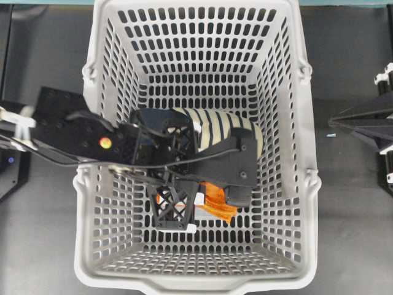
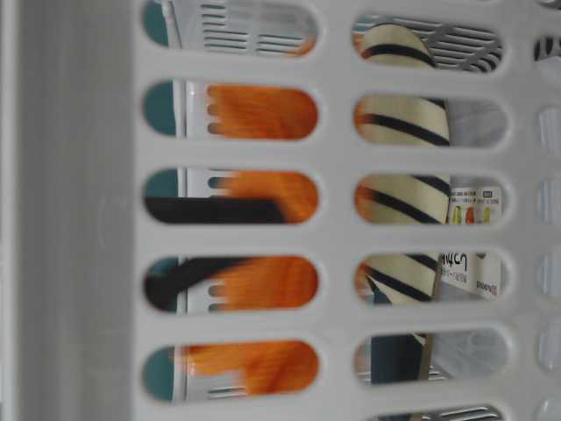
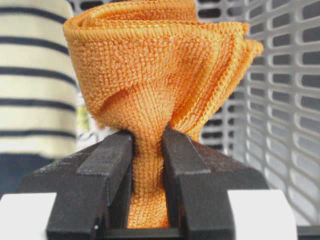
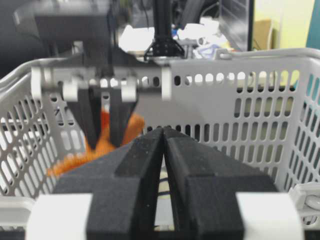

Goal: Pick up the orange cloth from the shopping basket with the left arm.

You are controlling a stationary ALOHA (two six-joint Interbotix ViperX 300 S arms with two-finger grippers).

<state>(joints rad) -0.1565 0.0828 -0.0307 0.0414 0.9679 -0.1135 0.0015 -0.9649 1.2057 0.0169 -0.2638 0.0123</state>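
Observation:
The orange cloth (image 1: 218,208) is inside the light-grey shopping basket (image 1: 307,184), near its front middle. My left gripper (image 1: 206,206) reaches in from the left and is shut on the cloth. In the left wrist view both black fingers (image 3: 112,165) pinch a bunched fold of the orange cloth (image 3: 150,75), which fans out above the left gripper (image 3: 147,137). Through the basket's slots the table-level view shows the orange cloth (image 2: 263,281) blurred. The right wrist view shows the left gripper (image 4: 102,135) tips gripping the orange cloth (image 4: 75,160). My right gripper (image 4: 163,131) is shut and empty outside the basket.
A navy-and-cream striped slipper (image 1: 221,126) lies in the basket just behind the cloth, partly under the left arm (image 1: 73,132). The basket walls (image 3: 290,100) stand close on the cloth's right. The right arm (image 1: 362,120) rests beyond the basket's right wall.

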